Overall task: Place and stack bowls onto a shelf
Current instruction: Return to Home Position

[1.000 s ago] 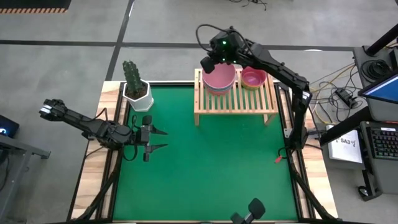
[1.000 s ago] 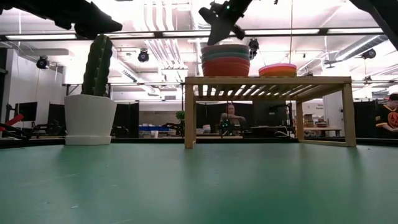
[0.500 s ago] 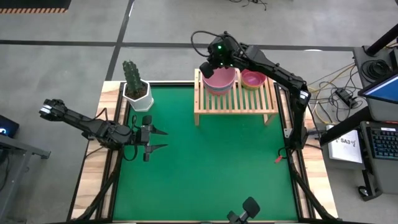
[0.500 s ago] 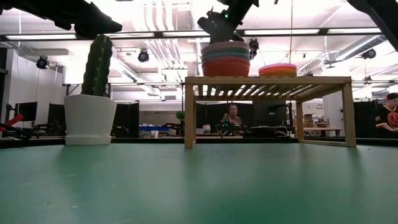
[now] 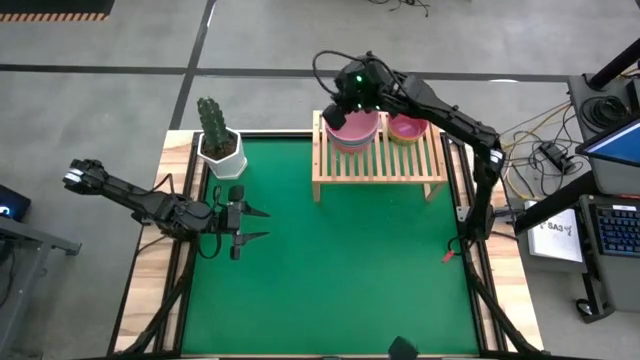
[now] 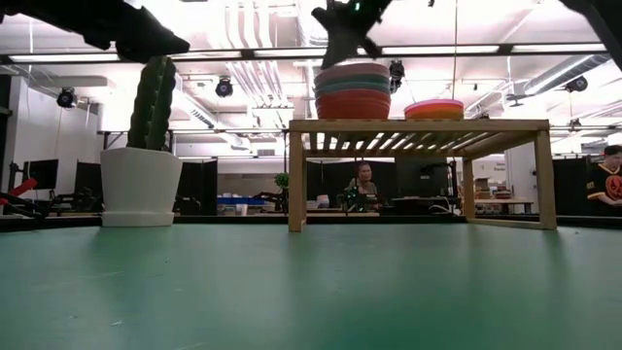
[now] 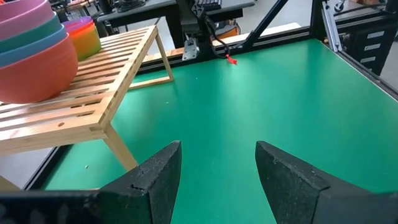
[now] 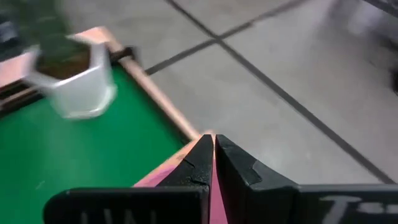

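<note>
A stack of larger bowls (image 5: 358, 130) stands on the left half of the light-wood shelf (image 5: 380, 165), with the pink bowl (image 6: 352, 70) on top, teal under it and red-pink at the bottom. A stack of smaller bowls (image 5: 408, 126), magenta on top, stands on the shelf's right half. My right gripper (image 5: 333, 115) hangs over the far-left rim of the larger stack and is shut and empty. My left gripper (image 5: 243, 225) waits open above the mat near the table's left edge, pointing toward the shelf (image 7: 74, 106). My right gripper (image 8: 212, 140) holds nothing between its two fingers, above the pink bowl's far-left side. The fingers come from above, slanting down. A thin pink strip shows between them. The bowl sits on top of the stack (image 6: 352, 92).
A white pot with a green cactus (image 5: 220, 140) stands at the table's far left corner. The green mat (image 5: 330, 270) in front of the shelf is open room. A small red object (image 5: 447, 256) lies near the right edge. A person sits in the room behind the shelf (image 6: 362, 185).
My right gripper has shifted slightly toward the far-left rim of the larger stack, dipping onto it and then rising a little. Both stacks stay where they were on the shelf.
</note>
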Robot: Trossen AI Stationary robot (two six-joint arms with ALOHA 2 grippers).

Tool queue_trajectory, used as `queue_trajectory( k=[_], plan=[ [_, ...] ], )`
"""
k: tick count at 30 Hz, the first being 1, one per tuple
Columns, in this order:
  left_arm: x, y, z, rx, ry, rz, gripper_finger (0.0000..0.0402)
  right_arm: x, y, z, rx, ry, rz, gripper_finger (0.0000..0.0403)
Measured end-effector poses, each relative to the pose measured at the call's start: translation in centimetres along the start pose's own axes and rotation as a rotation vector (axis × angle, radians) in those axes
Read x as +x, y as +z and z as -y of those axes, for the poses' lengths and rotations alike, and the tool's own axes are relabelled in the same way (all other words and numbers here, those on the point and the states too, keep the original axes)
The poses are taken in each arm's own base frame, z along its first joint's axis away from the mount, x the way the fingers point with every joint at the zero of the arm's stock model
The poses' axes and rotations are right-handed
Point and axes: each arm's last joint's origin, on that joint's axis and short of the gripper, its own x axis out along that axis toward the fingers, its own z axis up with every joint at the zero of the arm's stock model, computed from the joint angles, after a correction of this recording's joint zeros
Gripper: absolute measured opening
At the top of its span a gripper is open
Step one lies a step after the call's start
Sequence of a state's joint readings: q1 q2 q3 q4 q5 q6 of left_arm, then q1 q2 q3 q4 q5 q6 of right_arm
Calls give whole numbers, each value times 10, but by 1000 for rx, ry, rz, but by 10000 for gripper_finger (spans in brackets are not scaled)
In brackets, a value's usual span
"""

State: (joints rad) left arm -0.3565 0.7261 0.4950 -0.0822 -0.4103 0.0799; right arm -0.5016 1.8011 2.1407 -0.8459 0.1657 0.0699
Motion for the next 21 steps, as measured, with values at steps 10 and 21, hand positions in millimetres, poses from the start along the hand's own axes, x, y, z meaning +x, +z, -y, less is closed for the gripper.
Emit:
queue_trajectory(
  k=[10, 21],
  plan=[
    [-10, -5, -3, -14, -7, 20, 189, -62, -32, -68, -269, 279, 52, 9],
    [-27, -22, -9, -62, -3, 101, 189, -110, -135, -84, -360, 498, 166, 9]
  ],
)
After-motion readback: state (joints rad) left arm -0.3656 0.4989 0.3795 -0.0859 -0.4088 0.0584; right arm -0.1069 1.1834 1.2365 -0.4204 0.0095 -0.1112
